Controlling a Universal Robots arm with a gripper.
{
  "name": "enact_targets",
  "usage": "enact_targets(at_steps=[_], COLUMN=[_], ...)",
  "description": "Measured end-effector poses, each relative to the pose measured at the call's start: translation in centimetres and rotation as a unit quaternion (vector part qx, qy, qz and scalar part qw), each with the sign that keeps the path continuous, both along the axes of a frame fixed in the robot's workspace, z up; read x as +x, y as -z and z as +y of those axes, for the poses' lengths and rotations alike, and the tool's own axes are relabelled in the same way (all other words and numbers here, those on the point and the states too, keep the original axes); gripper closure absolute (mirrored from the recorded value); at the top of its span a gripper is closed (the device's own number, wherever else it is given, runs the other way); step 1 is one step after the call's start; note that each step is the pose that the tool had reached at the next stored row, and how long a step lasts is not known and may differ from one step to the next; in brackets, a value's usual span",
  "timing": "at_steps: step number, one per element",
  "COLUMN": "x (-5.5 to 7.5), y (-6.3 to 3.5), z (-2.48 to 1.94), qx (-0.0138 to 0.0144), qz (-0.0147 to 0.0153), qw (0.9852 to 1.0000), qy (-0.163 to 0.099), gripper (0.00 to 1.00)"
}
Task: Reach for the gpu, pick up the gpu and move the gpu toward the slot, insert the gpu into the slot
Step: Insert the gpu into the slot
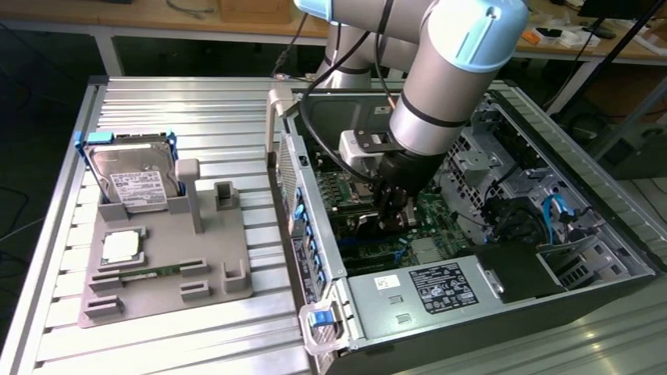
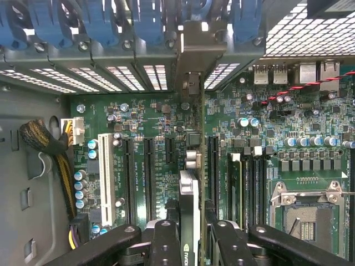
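Black fingers [image 2: 166, 244] of the claw [image 2: 188, 241] are clenched on the gpu [image 2: 189, 216], which the wrist view sees edge-on as a thin upright card running from between the fingers toward the rear wall of the case. Its silver bracket [image 2: 193, 61] stands at the far end, against the row of perforated slot covers [image 2: 122, 75] and blue latches [image 2: 105, 22]. The card's lower edge sits over the green motherboard [image 2: 161, 127], in line with the parallel expansion connectors; the slot [image 2: 213, 166] lies just beside the card, and I cannot tell whether the card's edge is already seated in a connector or only above it. A white connector strip [image 2: 104, 172] lies farther off on the board, and the square processor socket [image 2: 308, 213] is on the other side.

From the exterior view the arm [image 1: 448, 78] reaches down into the open computer case [image 1: 312, 258], with the claw [image 1: 393, 211] low over the board and the dark card [image 1: 372, 226] at its tip. Toward the exterior view's left, on the ribbed metal table [image 1: 156, 101], a grey fixture tray [image 1: 224, 258] carries a hard drive [image 1: 136, 183] standing tilted in its holder, a processor chip [image 1: 122, 246] and a small green memory stick [image 1: 156, 272].
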State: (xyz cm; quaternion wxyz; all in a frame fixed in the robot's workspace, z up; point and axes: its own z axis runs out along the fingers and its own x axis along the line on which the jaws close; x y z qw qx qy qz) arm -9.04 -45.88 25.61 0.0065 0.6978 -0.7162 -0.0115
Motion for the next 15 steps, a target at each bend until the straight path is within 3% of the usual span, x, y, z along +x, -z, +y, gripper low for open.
enact_targets(at_steps=[12, 15], x=[0.0, 0.0], y=[-0.01, -0.5], z=[-0.28, -0.28], qx=[0.0003, 0.0002], qz=[-0.0001, 0.0], qw=[1.0, 1.0], qy=[0.0, 0.0], gripper=[0.73, 0.73])
